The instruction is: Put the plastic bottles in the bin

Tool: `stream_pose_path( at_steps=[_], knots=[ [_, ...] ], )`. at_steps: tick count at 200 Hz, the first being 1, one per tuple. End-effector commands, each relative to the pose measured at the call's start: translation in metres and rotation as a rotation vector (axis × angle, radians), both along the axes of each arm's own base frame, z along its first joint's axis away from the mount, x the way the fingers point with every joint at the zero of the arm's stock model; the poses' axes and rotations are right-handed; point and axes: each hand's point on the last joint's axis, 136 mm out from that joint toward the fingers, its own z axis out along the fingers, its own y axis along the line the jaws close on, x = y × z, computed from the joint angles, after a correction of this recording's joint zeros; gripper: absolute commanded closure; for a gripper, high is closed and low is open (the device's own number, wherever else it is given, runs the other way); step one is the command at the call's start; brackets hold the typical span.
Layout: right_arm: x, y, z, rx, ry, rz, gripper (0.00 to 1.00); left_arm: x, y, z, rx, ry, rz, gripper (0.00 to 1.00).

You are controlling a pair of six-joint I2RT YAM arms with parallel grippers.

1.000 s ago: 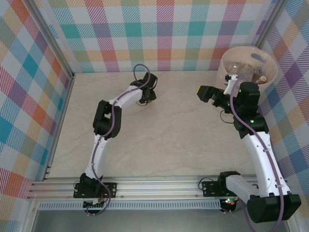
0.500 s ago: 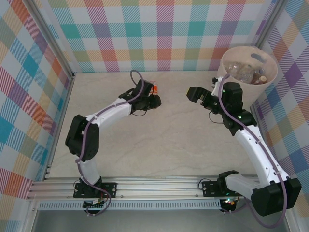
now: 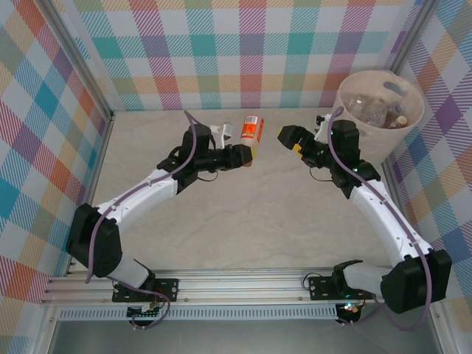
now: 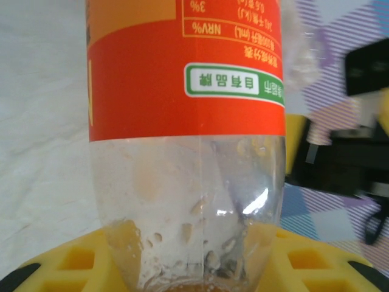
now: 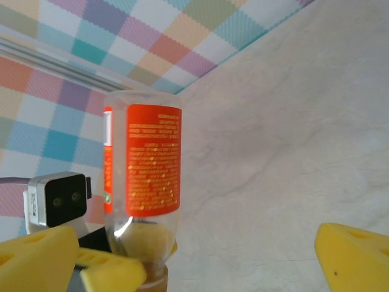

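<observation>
Left tool [image 3: 248, 152] of mine clamps the orange-labelled bottle [image 3: 252, 130] at its narrow end; my right tool [image 3: 287, 139] stands wide nearby.

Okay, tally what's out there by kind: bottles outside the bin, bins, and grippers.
Bottles outside the bin: 1, the orange-labelled bottle, held by the left gripper.
Bins: 1.
Grippers: 2, the left gripper and the open right gripper.
Total: 4.

orange-labelled bottle [image 5: 146, 176], seemingly gripped below, right claw [image 5: 194, 255] spread wide
</observation>
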Motion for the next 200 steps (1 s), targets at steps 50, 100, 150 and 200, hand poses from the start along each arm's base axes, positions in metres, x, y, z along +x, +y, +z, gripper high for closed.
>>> stream_pose_path(
  at_steps=[50,100,150,200],
  knots=[
    [-0.007,0.043,0.058,0.186,-0.165,0.222,0.00,-0.048,-0.034,0.042,-0.147,-0.090,-0.280,0.72],
    [-0.003,0.043,0.051,0.143,-0.150,0.211,0.04,-0.055,-0.043,0.043,-0.155,-0.094,-0.327,0.72],
    [-0.005,0.044,0.046,0.109,-0.137,0.230,0.17,-0.057,-0.046,0.044,-0.161,-0.100,-0.345,0.72],
    [-0.004,0.039,0.044,0.074,-0.150,0.200,0.39,-0.060,-0.048,0.046,-0.167,-0.108,-0.361,0.72]
  ],
)
